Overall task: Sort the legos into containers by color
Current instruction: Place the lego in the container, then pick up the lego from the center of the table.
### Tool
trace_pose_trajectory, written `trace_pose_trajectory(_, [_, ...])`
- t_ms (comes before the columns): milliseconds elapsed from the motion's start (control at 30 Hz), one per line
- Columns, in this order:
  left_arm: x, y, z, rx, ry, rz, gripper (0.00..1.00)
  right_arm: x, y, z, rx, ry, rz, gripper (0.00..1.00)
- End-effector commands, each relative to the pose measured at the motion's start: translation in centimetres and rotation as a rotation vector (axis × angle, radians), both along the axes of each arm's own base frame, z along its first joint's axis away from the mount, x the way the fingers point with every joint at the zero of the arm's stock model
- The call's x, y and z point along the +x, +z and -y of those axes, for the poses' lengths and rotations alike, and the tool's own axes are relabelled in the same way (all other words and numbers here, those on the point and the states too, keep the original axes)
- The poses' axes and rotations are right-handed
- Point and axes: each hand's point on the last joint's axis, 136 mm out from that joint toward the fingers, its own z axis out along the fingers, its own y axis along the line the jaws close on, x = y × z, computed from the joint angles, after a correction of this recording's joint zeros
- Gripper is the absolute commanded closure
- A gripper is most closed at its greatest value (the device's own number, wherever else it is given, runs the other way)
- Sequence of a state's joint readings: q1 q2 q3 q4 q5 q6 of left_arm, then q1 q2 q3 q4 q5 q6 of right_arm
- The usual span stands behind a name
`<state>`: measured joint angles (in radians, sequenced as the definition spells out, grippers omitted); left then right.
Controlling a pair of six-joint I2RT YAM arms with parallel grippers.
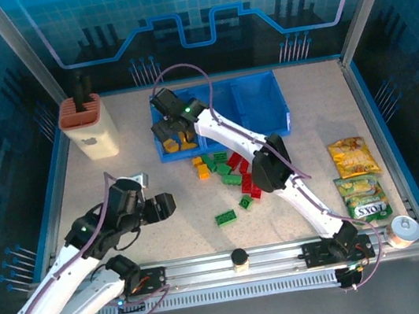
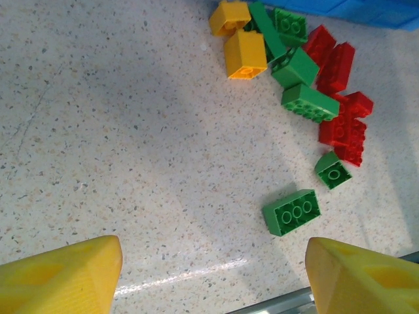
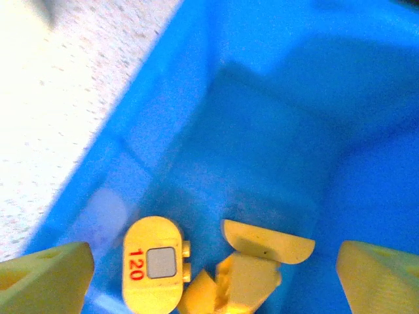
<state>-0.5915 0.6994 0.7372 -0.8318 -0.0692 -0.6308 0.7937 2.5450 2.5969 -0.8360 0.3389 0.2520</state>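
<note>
Speckled tabletop [image 2: 118,131] sits below the left hand [image 2: 214,255], spread empty, while the right hand [image 3: 215,255] hangs released over what look like yellow legos [image 3: 154,261] in the blue tray [image 3: 262,118].

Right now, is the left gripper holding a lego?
No, the left gripper is open over bare table; the nearest green lego lies apart.

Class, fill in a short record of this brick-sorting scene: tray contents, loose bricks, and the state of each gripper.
tray: blue tray, with sorted yellow bricks in its left compartment
loose on the table: green bricks, red bricks, loose yellow bricks
left gripper: open, empty, above the table near a green brick
right gripper: open, above the sorted yellow bricks
</note>
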Motion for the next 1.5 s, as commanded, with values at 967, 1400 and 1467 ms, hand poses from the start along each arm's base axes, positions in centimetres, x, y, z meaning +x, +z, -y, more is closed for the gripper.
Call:
trace_pose_trajectory(967, [16.5, -12.4, 11.0, 0.336, -0.117, -0.196, 0.38, -21.5, 5.8, 28.4, 0.196, -0.371, 0.065, 0.12])
trace_pose_trajectory(1400, [16.6, -12.2, 9.5, 0.426, -0.097, -0.207, 0.74, -23.5, 2.1, 29.3, 0.23, -0.405, -0.006, 0.15])
trace_pose_trajectory(1467, [16.2, -10.8, 9.4, 0.404, -0.097, -0.185, 0.76, -23.4, 2.1, 29.2, 0.232, -0.405, -0.006, 0.16])
